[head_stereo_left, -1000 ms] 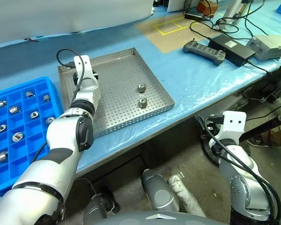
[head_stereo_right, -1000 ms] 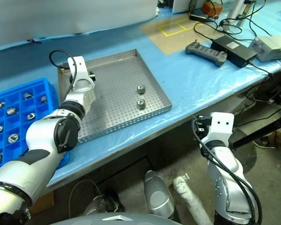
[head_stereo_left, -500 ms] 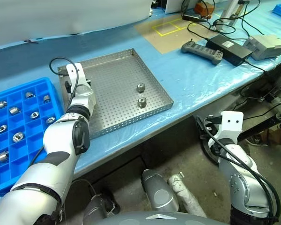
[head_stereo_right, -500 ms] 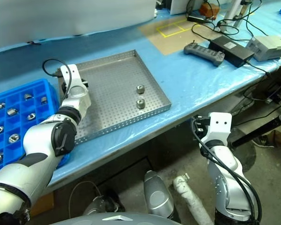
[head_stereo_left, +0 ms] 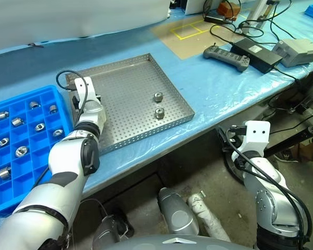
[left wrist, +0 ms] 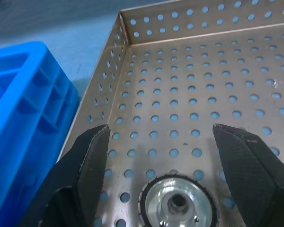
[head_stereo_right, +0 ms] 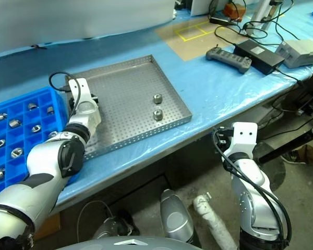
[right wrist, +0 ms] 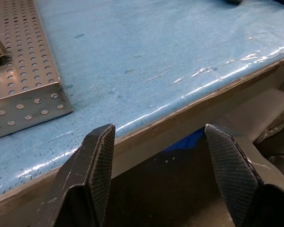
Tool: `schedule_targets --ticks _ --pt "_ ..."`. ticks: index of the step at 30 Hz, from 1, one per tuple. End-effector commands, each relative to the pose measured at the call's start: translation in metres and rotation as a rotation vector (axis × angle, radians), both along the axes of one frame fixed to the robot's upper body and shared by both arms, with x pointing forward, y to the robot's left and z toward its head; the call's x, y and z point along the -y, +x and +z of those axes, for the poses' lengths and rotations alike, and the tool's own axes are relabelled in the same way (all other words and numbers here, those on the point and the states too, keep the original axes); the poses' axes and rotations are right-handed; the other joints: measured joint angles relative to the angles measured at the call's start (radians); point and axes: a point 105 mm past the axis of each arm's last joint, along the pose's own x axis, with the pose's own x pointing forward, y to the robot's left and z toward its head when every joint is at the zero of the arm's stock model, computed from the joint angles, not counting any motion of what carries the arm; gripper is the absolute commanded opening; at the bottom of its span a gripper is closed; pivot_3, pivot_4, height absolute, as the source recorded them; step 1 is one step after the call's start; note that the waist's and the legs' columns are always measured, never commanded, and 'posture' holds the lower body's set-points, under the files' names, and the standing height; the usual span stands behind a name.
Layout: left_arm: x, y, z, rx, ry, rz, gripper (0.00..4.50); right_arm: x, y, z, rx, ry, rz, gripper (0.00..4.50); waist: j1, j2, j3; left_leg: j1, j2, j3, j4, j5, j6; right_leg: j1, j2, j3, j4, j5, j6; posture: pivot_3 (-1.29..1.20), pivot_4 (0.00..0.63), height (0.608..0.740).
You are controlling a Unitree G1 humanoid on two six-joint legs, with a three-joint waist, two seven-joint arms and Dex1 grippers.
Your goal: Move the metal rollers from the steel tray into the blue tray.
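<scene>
The steel tray (head_stereo_left: pixel 130 78) lies mid-table with two metal rollers (head_stereo_left: pixel 158 96) (head_stereo_left: pixel 159 112) near its right side. My left gripper (left wrist: pixel 161 130) is open, low over the tray floor by its far left corner. A third roller (left wrist: pixel 179 203) lies on the perforated floor between the finger bases, touching neither finger. The blue tray (head_stereo_left: pixel 10 172) sits just left of the steel tray, with several rollers (head_stereo_left: pixel 21 151) in its compartments. My right gripper (right wrist: pixel 158 132) is open and empty, off the table's front edge and level with it.
A black handheld controller (head_stereo_left: pixel 227 56), a black power brick (head_stereo_left: pixel 258 53), a grey box (head_stereo_left: pixel 300 50) and cables lie at the far right of the blue-covered table. A yellow taped square (head_stereo_left: pixel 190 28) marks cardboard beyond the steel tray.
My left arm has moved left and down inside the steel tray, toward the wall beside the blue tray. The right arm has stayed put.
</scene>
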Motion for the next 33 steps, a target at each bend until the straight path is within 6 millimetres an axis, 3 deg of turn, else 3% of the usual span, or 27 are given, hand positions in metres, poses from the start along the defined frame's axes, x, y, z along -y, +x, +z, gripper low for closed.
schedule_targets --ticks 1,4,9,13,17,19,23,27,33 --pt "-0.001 0.001 0.007 0.025 0.037 -0.002 3.65 0.005 0.003 0.015 0.056 -0.028 -0.001 3.15 0.0 0.0 0.0 0.0 0.0 0.0 0.0 0.0 0.0 0.0 0.0 0.0 0.0 0.0 0.0 -0.92 0.15 0.74" --pt "0.004 0.001 0.0 0.013 0.035 -0.031 3.26 0.008 0.005 0.017 0.059 -0.039 0.001 3.15 0.0 0.0 0.0 0.0 0.0 0.0 0.0 0.0 0.0 0.0 0.0 0.0 0.0 0.0 0.0 -0.92 0.15 0.74" --pt "0.013 0.003 -0.005 0.025 -0.015 -0.081 1.72 0.009 0.008 0.019 0.063 -0.051 0.008 3.15 0.001 0.0 0.0 0.0 0.0 0.0 0.001 0.0 0.001 0.001 -0.001 -0.001 0.0 0.0 0.0 -0.91 0.15 0.74" --pt "0.014 0.003 -0.006 0.031 -0.038 -0.077 1.74 0.006 0.011 0.02 0.064 -0.059 0.026 3.15 0.001 0.0 0.0 0.0 0.0 -0.001 0.001 0.0 0.001 0.001 -0.001 -0.002 0.0 0.0 0.0 -0.91 0.15 0.74" --pt "0.028 0.012 0.008 0.117 -0.192 -0.157 1.74 -0.002 0.019 0.023 0.081 -0.038 0.069 3.15 0.003 0.0 0.0 0.0 -0.001 -0.001 0.001 0.0 0.001 0.002 -0.002 -0.002 0.0 0.0 0.0 -0.82 0.15 0.74" --pt "0.041 0.024 0.044 0.234 -0.204 -0.271 1.74 -0.026 0.043 0.027 0.109 0.017 0.182 3.15 0.009 -0.002 0.001 0.0 -0.001 -0.002 0.002 0.0 0.001 0.003 -0.002 -0.003 0.0 0.0 0.0 -0.64 0.15 0.74" --pt "0.053 0.031 0.096 0.423 -0.209 -0.457 1.74 -0.078 0.075 0.041 0.165 0.102 0.427 3.15 0.034 -0.006 0.003 -0.009 -0.002 -0.007 0.009 0.0 0.002 -0.003 -0.004 -0.008 0.005 0.004 -0.001 -0.4 0.15 0.74" --pt "0.046 0.025 0.136 0.584 -0.14 -0.598 1.74 -0.125 0.102 0.05 0.177 0.132 0.624 3.15 0.107 -0.005 0.003 -0.006 -0.001 -0.015 0.009 0.002 0.005 -0.003 -0.002 -0.009 0.012 0.005 -0.002 -0.2 0.15 0.74" --pt "0.019 -0.009 0.154 0.711 0.077 -0.698 1.74 -0.169 0.122 0.047 0.175 0.149 0.803 3.15 0.312 -0.005 0.003 -0.003 0.005 -0.017 0.009 0.009 -0.003 -0.013 0.002 -0.009 0.038 -0.002 -0.015 0.12 0.15 0.74"
